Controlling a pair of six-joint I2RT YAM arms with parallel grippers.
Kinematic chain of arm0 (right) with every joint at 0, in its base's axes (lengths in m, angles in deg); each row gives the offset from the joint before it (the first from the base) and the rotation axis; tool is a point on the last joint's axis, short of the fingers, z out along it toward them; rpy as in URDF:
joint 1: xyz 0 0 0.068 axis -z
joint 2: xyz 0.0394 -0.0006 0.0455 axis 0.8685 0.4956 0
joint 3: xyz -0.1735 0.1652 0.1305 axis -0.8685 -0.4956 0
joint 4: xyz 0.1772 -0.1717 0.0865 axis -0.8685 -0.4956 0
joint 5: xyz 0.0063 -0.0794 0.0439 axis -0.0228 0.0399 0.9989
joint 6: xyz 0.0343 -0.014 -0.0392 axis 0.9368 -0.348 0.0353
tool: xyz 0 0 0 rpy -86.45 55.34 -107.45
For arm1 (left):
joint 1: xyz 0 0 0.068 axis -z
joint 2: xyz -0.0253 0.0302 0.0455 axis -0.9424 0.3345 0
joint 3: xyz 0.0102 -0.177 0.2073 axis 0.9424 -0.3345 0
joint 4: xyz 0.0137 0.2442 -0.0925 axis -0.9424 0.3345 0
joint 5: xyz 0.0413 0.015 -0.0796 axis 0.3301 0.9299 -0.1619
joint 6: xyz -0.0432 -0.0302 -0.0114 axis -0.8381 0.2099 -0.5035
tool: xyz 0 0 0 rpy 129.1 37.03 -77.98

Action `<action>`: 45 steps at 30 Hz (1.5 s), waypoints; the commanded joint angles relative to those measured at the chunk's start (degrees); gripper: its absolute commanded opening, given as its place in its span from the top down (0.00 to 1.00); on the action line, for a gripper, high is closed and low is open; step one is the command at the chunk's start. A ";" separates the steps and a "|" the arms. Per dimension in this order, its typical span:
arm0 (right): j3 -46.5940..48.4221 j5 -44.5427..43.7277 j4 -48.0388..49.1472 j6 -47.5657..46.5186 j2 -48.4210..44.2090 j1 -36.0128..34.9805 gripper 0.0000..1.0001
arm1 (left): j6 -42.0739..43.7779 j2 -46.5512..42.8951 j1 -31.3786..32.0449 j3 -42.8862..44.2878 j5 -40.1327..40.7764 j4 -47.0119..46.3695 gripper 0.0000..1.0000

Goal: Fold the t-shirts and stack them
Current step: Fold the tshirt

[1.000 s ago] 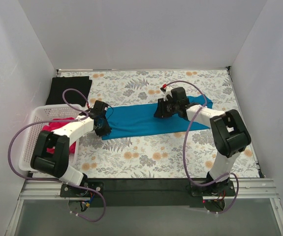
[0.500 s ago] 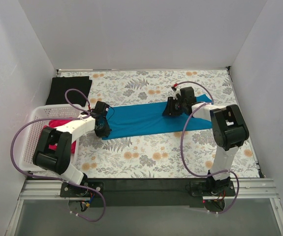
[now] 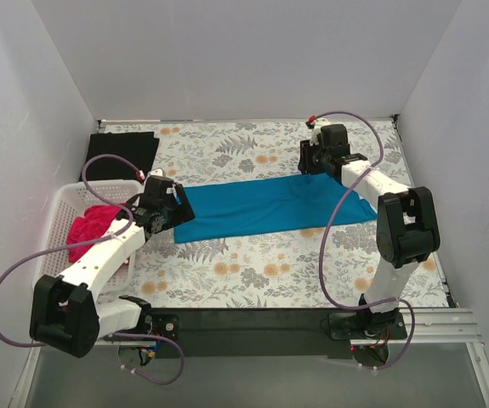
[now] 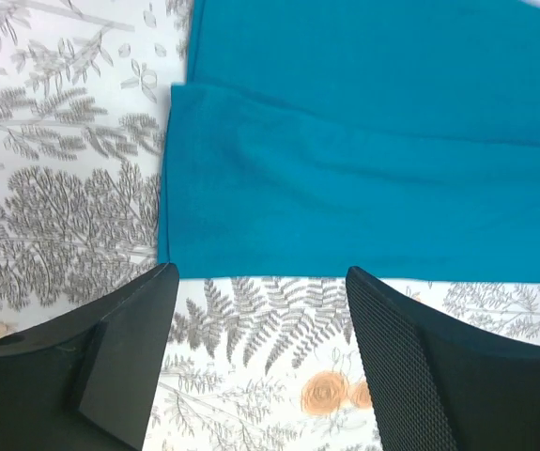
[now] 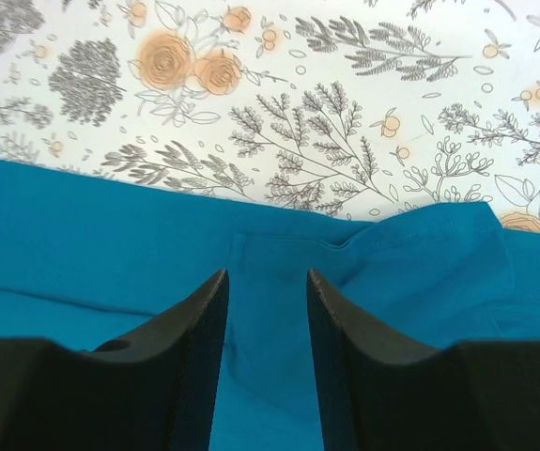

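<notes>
The teal-blue t-shirt (image 3: 270, 206) lies flat as a long folded band across the middle of the table. At its left end my left gripper (image 3: 170, 213) is open. In the left wrist view the left gripper (image 4: 258, 274) has wide-set fingers over the floral cloth, just short of the teal shirt (image 4: 363, 169), holding nothing. My right gripper (image 3: 309, 166) hovers over the band's far right edge. Its fingers (image 5: 199, 319) stand apart above the teal cloth (image 5: 110, 225), pinching nothing. The black t-shirt (image 3: 123, 155) lies at the back left. The magenta t-shirt (image 3: 89, 227) is bunched in the basket.
A white mesh basket (image 3: 50, 252) stands at the left edge, beside the left arm. White walls close in the table on the left, back and right. A floral covering (image 3: 253, 272) spreads over the table.
My left gripper opened, let go of the teal shirt's left end and drew back a little. My right gripper moved toward the back right, and the shirt now lies longer and flatter.
</notes>
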 commanded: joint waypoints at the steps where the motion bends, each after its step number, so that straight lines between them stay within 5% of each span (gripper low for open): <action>1: 4.03 -2.37 -1.35 -2.03 4.82 -0.03 0.55 | 1.14 -5.36 -0.11 -6.51 3.80 -6.86 0.28; 20: 7.38 -3.26 -1.35 -0.71 13.88 -4.69 0.61 | 1.84 -3.87 -0.11 -7.67 2.66 -9.51 0.28; 29: 8.43 -4.58 -1.35 -1.77 15.99 -4.95 0.74 | 1.93 -3.26 -0.11 -7.58 2.58 -9.16 0.28; 33: 8.43 -4.05 -1.35 -1.94 15.20 -5.13 0.98 | 2.11 -2.73 -0.11 -7.50 2.84 -8.81 0.28; 45: 7.56 -1.07 -0.30 -6.07 10.37 -7.23 0.99 | 2.28 -2.29 -0.02 -7.14 2.40 -8.63 0.28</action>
